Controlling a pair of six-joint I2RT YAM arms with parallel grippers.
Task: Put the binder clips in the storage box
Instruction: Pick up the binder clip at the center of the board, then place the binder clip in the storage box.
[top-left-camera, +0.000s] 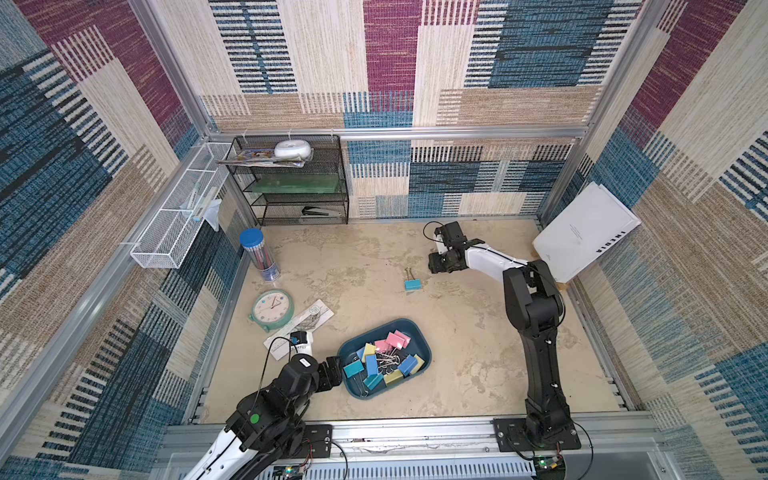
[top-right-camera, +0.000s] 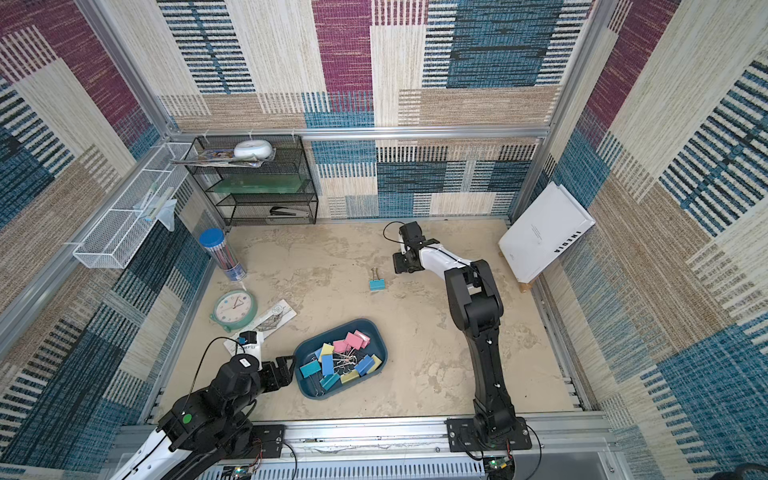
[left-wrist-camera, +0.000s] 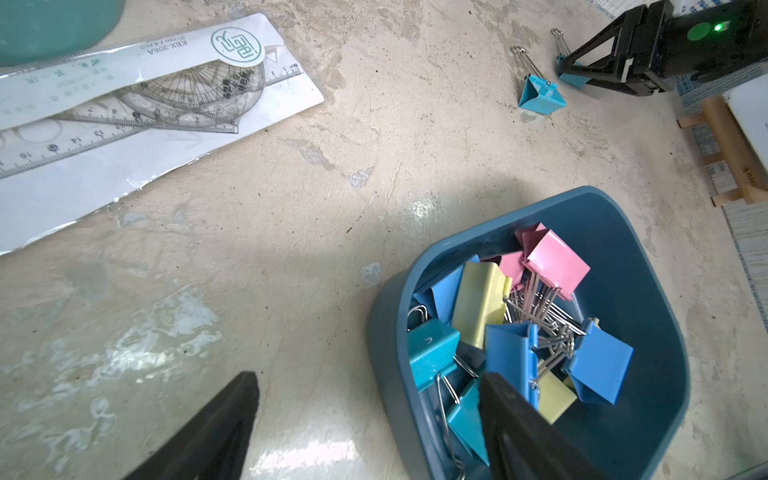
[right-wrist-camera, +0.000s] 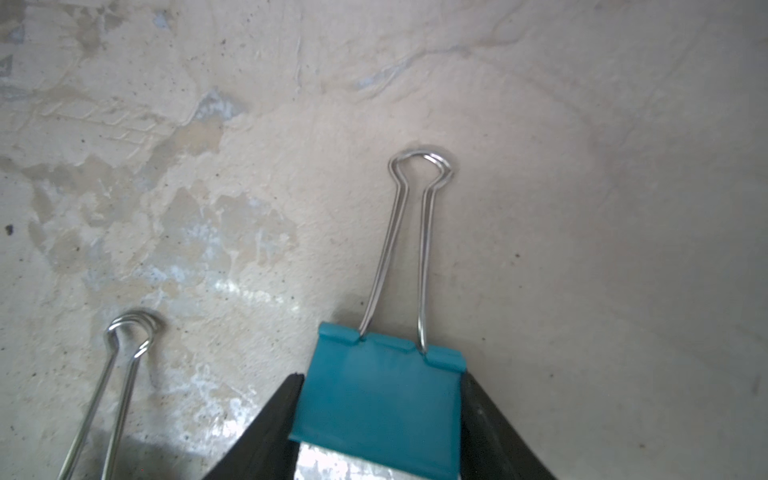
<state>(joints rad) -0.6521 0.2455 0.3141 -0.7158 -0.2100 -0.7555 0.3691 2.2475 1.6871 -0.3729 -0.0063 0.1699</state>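
The dark teal storage box (top-left-camera: 417, 332) (top-right-camera: 372, 332) sits front centre, holding several blue, teal, yellow and pink binder clips (top-left-camera: 384, 361) (left-wrist-camera: 552, 262). My left gripper (top-left-camera: 334, 372) (left-wrist-camera: 370, 415) is open astride the box's left rim (left-wrist-camera: 386, 316), with one finger over the clips and the other outside. Far back, my right gripper (top-left-camera: 436, 266) (right-wrist-camera: 380, 415) is closing on a teal binder clip (right-wrist-camera: 374, 395) (left-wrist-camera: 571, 77) lying on the table, a finger at each side of it. Another blue clip (top-left-camera: 412, 284) (top-right-camera: 377, 284) (left-wrist-camera: 540, 93) lies loose beside it.
A mint clock (top-left-camera: 272, 308) and a bagged ruler set (top-left-camera: 309, 322) (left-wrist-camera: 145, 108) lie left of the box. A pen tube (top-left-camera: 257, 253), a black mesh rack (top-left-camera: 299, 183) and a white wire basket (top-left-camera: 178, 224) stand at back left. A white book (top-left-camera: 582, 232) leans at the right.
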